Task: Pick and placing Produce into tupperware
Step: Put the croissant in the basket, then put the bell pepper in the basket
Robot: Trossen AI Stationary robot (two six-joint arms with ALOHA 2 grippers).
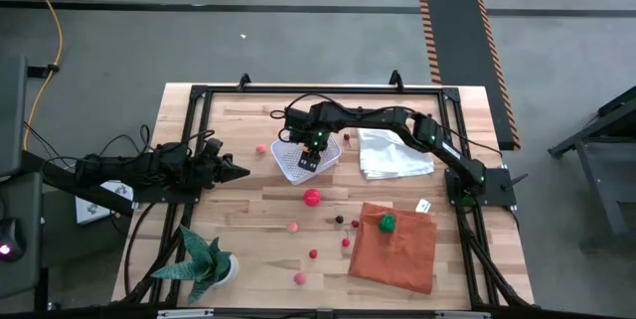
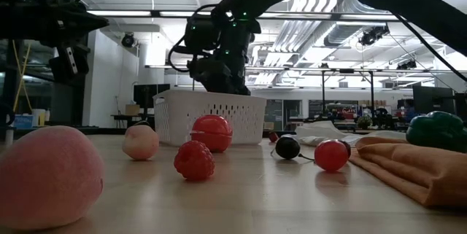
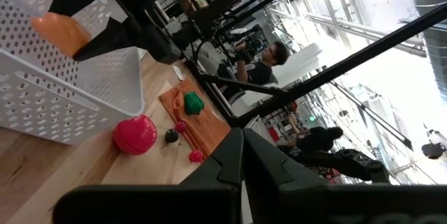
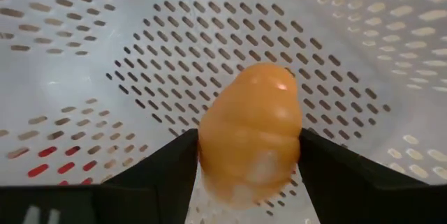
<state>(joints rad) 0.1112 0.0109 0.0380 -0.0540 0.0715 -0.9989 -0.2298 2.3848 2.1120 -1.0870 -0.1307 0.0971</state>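
The white perforated tupperware (image 1: pixel 295 165) stands at the table's far middle. My right gripper (image 1: pixel 316 146) hangs over it, pointing down, opening around an orange piece of produce (image 4: pixel 251 140) inside the tub (image 4: pixel 140 42). A red ball (image 1: pixel 312 198) lies just in front of the tub. A pink piece (image 1: pixel 261 148) lies to the tub's left. Several small red and dark pieces (image 1: pixel 313 254) are scattered nearer the front. A green piece (image 1: pixel 386 222) rests on the orange cloth (image 1: pixel 397 249). My left gripper (image 1: pixel 241 171) waits shut at the table's left, pointing level. My right gripper opens around the orange piece, its two opposite sides (image 4: pixel 209 155) between its two fingers, coming from above and pointing down. The piece (image 3: pixel 59 32) is within the tub's walls.
A white cloth (image 1: pixel 393 155) lies right of the tub. A green spiky potted plant (image 1: pixel 204 259) stands at the near left corner. A black frame (image 1: pixel 199 95) runs around the tabletop. People (image 3: pixel 262 63) show in the room beyond the table.
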